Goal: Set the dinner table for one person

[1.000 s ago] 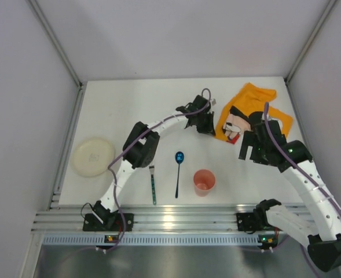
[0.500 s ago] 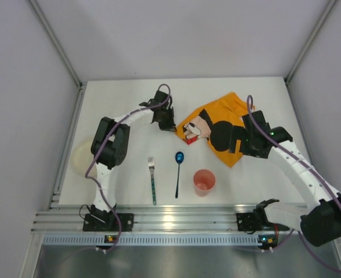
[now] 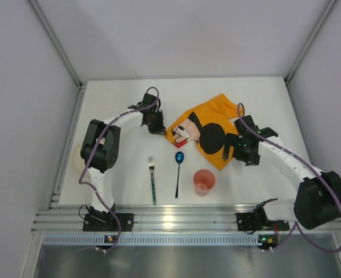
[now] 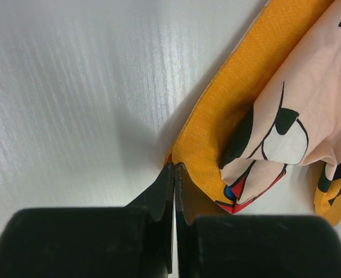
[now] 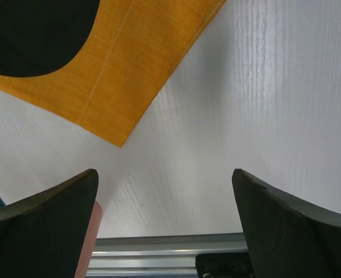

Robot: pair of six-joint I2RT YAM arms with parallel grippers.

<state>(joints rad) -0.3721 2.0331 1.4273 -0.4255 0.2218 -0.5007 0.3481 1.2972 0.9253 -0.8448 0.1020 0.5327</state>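
nearest, along the front edge of the bench (image 3: 118, 98): a ribbed aluminium rail (image 3: 170, 223). just past it, in a row from left to right and apart from one another: fork (image 3: 153, 180), blue-bowled spoon (image 3: 178, 168), pink cup (image 3: 204, 182), with both handles pointing back at the rail.

farther in, near the middle of the white bench: an orange mouse-print placemat (image 3: 216, 119), set like a diamond, one corner aimed at the gap beside the cup, its left end rumpled and folded over itself.

left jaws: clenched tight on that left corner of the cloth, low to the surface, with all the rest of the placemat trailing off to their right.

right jaws: spread wide, gripping nothing, over bare bench just beside the placemat's near-right edge, with its near corner ahead and a little left of them.

likely hinge of the coming move: the slack lies on the left, so flattening probably means drawing that pinched corner leftward, away from the right jaws, which are the closer pair to the free near corner.

beyond the cloth: plain white surface only.
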